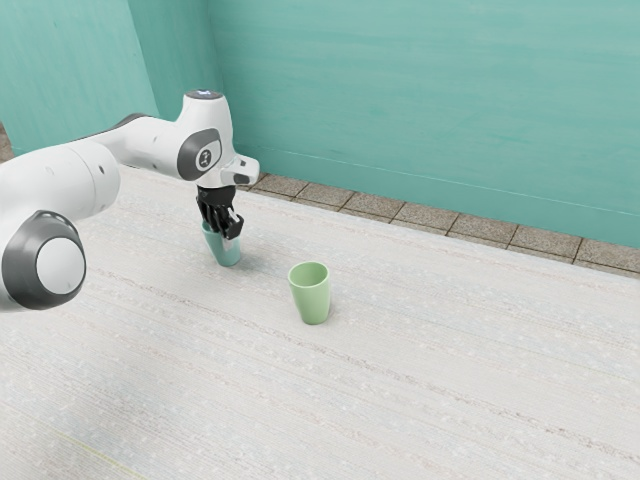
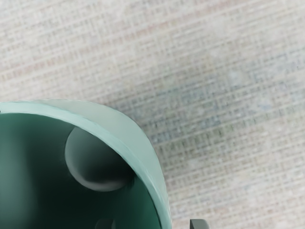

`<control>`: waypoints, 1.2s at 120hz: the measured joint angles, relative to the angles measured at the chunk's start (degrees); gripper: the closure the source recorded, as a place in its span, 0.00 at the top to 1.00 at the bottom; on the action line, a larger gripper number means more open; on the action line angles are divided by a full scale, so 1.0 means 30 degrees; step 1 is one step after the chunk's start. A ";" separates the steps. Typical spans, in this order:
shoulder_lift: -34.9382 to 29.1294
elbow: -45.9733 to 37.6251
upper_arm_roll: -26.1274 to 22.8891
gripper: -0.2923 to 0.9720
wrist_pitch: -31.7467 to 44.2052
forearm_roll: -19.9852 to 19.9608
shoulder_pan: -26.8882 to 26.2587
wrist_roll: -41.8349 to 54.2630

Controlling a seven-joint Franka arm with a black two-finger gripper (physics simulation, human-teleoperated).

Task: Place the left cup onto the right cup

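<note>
A teal cup stands upright on the table at the exterior view's left. My gripper is down at its rim, open. In the wrist view the teal cup's wall runs right under my hand. One dark fingertip sits just outside that wall and the other shows faintly inside the cup; neither presses on the wall. A light green cup stands upright, mouth up, a short way toward the exterior view's right and slightly nearer the camera.
The pale woven tabletop stretches wide around both cups. A teal wall with a tiled strip at its foot runs along the back.
</note>
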 joint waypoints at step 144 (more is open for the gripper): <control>-0.0028 -0.0029 0.0082 0.17 0.0143 0.0011 0.0016 -0.0142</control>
